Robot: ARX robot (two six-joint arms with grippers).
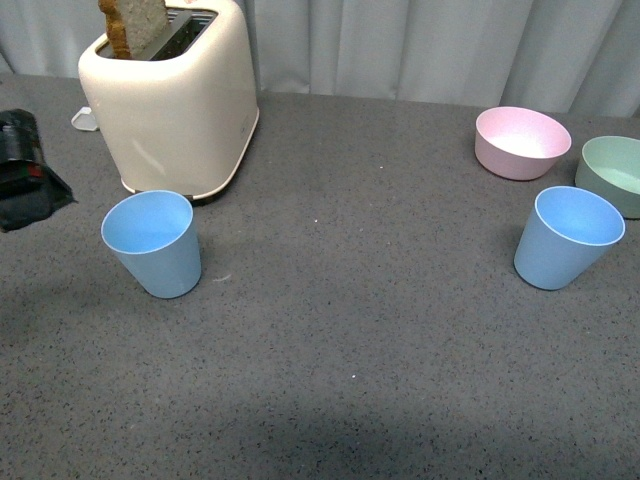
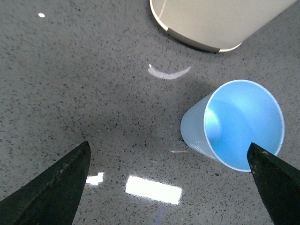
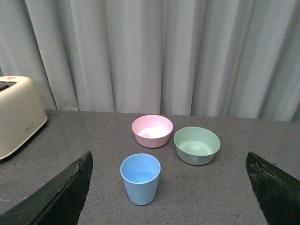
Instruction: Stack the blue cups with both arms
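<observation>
Left hand is spread wide, gripping nothing, beside a matte sky-blue tapered plastic cup by the smooth cream toaster. Far right, the twin blue cup stands near a round pink bowl; right hand gapes empty too.

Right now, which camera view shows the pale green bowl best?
The right wrist view: the pale green bowl sits whole and unobstructed beside the pink bowl. The front view cuts it off at the picture's edge. The left wrist view does not show it.
</observation>
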